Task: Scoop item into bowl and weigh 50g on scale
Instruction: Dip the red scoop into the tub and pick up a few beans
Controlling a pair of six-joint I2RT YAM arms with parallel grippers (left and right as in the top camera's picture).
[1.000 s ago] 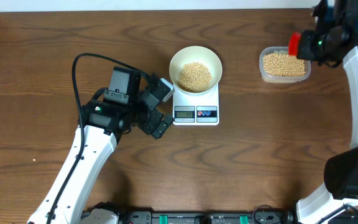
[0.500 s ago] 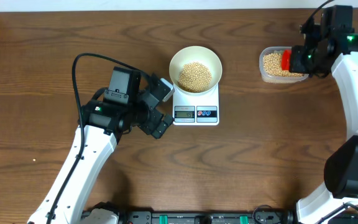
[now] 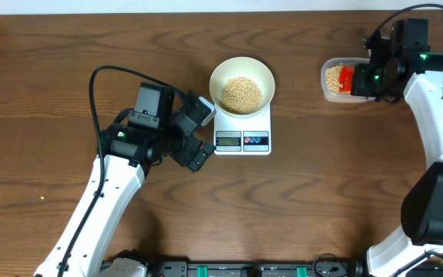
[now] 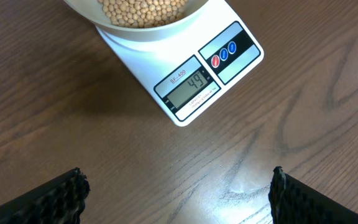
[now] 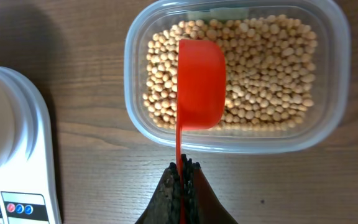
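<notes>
While scale (image 4: 191, 81) under bowl (image 3: 214, 75) shows 49, few beans (image 3: 241, 94) short, right claw (image 5: 182, 177) pinches scoop (image 5: 201, 84) over tub (image 5: 335, 74); left claw (image 4: 176, 190) spread.

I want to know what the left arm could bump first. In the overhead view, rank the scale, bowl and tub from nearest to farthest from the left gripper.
1. Scale: just to the right of the open left gripper.
2. Bowl: sitting on the scale's far end, ahead and to the right.
3. Tub: far off to the right.
</notes>
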